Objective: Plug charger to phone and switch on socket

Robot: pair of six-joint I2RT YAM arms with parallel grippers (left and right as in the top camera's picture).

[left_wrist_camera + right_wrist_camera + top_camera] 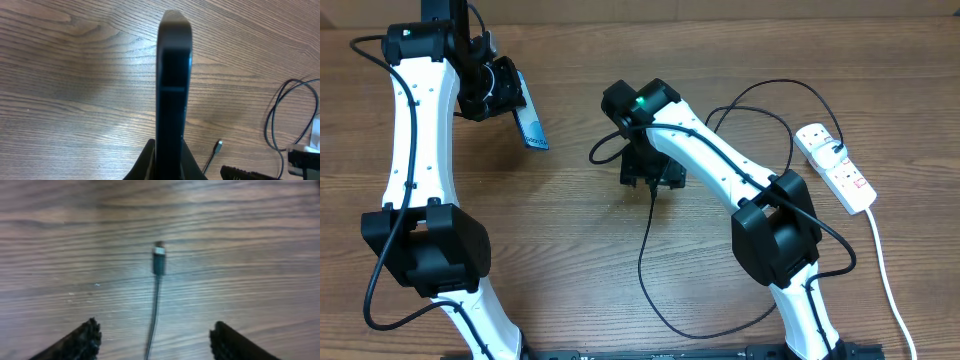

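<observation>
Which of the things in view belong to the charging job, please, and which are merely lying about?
Job: phone clamped in the left gripper; charger on the table between the right gripper's open fingers; socket.
Lying about: nothing else apart from the robots' own cables.

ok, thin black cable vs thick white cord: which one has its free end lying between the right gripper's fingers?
The charger: the thin black cable, its small plug lying loose on the wood between the open right gripper fingers. The thick white cord runs off the socket, away from it.
</observation>
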